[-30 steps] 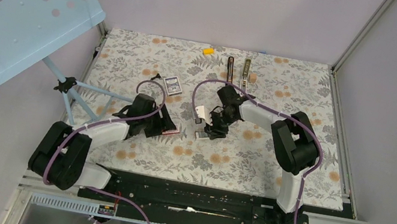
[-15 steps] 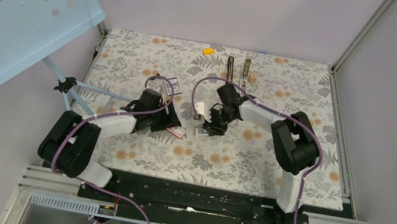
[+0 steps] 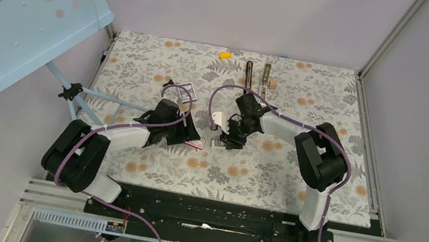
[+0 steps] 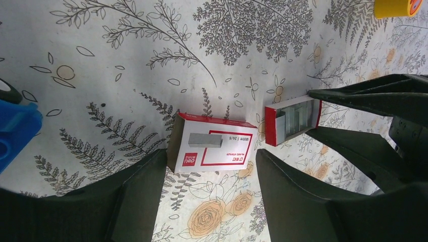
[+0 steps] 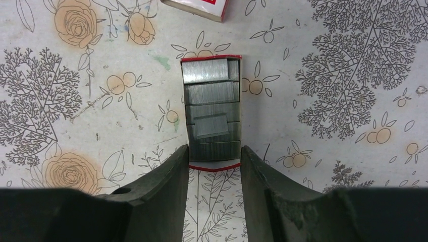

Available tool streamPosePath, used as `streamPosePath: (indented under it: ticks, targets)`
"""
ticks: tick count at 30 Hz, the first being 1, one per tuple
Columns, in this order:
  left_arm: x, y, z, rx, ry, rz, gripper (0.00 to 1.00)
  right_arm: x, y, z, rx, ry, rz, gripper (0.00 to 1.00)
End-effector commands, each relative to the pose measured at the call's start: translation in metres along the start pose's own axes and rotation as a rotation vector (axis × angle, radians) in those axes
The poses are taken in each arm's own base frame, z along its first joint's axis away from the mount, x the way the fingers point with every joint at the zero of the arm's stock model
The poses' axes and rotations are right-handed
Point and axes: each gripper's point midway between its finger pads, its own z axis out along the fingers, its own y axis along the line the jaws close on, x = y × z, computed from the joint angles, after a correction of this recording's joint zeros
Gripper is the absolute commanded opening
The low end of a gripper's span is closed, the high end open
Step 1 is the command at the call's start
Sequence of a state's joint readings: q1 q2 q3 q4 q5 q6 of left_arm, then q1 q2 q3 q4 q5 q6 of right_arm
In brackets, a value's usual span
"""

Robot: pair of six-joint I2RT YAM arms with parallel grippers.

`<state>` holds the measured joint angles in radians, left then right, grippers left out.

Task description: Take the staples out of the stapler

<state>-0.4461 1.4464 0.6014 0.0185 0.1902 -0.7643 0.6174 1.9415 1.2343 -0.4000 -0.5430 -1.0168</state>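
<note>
The stapler [image 3: 248, 73] lies opened out at the back of the mat, its black bar beside its tan rail [image 3: 266, 77], far from both grippers. My right gripper [image 5: 214, 151] is shut on the near end of a red-edged open tray [image 5: 211, 88] filled with rows of staples. A short loose strip of staples [image 5: 211, 126] lies askew on top of them. My left gripper [image 4: 212, 156] holds the near end of the red-and-white box sleeve [image 4: 214, 146] between its wide-set fingers. In the left wrist view the tray [image 4: 295, 118] sits just right of the sleeve.
A second small box [image 3: 185, 88] lies behind the left arm under its cable. A yellow piece [image 3: 225, 54] sits at the mat's far edge. A blue tripod leg [image 3: 81, 95] and a dotted board stand at the left. Side walls enclose the mat.
My left gripper has slid right with the box sleeve, closer to the tray. The right gripper and tray have shifted only slightly.
</note>
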Motion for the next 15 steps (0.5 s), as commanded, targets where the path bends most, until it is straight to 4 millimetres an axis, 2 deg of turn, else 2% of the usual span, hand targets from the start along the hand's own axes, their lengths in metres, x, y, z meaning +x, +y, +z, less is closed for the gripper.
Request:
streamPosePath:
  ticks: [1,8,15]
  targets:
    - [0.011,0.012,0.001,-0.042,0.022,-0.007,0.7,-0.011,0.018,-0.004,-0.047,-0.021,-0.015,0.41]
    - [0.011,0.009,0.0,-0.036,0.021,-0.004,0.68,-0.025,0.019,0.003,-0.064,-0.037,-0.039,0.41]
    - [0.013,0.01,0.001,-0.038,0.027,-0.001,0.64,-0.03,0.023,0.009,-0.085,-0.031,-0.048,0.41]
